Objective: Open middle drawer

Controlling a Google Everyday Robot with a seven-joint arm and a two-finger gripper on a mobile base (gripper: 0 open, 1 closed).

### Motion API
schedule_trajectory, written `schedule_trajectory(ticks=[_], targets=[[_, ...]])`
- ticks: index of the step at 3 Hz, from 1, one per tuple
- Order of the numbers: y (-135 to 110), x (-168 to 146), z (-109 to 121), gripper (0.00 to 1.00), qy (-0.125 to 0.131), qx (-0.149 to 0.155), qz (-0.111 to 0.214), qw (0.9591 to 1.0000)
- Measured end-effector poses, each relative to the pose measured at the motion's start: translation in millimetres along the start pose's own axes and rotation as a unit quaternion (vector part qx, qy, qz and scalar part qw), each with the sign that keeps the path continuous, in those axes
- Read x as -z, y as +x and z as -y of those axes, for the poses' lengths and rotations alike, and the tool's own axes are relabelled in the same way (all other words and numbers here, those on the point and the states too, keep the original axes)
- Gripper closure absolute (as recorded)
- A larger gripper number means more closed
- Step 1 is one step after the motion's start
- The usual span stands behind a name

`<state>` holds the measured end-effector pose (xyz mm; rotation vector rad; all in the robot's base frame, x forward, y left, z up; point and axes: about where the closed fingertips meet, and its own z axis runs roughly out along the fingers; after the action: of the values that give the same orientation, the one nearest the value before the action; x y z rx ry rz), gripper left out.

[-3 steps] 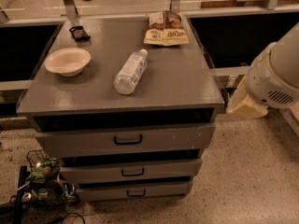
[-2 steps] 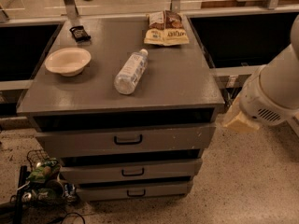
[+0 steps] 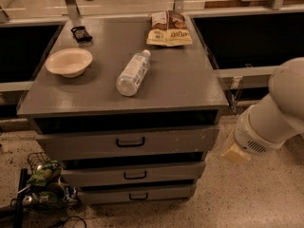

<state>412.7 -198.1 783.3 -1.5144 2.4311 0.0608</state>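
Floor, near left: wire basket [image 3: 42, 184] of clutter. Cabinet front, low to high: bottom drawer [image 3: 166, 193], then middle drawer [image 3: 95, 175] with a small black pull [image 3: 135, 175] centred. Its front is closed, no inside showing. Top drawer [image 3: 71, 146] sits above it. Gripper [image 3: 236, 152]: beige tip at the end of the white arm [image 3: 275, 118], right of the cabinet, apart from the drawers, between top and middle drawer height. How far open: cannot tell. Cabinet top [image 3: 180, 80]: bottle [image 3: 133, 73] lying at centre, bowl [image 3: 69, 61] left, snack bag [image 3: 169, 29] far.
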Motion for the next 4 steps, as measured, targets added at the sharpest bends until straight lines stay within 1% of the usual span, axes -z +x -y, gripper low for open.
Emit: schedule_trajectory(ticks=[1, 2, 3, 4], targets=[[17.2, -55.9, -17.7, 1.00, -0.052, -0.010, -0.020, 0.9984], [14.3, -60.4, -18.8, 1.00, -0.055, -0.011, -0.015, 0.9983], [3.3, -77.0, -23.0, 1.00, -0.068, -0.016, 0.001, 0.9976], [-54.4, -113.4, -31.3, 1.00, -0.092, -0.026, 0.073, 0.9928]])
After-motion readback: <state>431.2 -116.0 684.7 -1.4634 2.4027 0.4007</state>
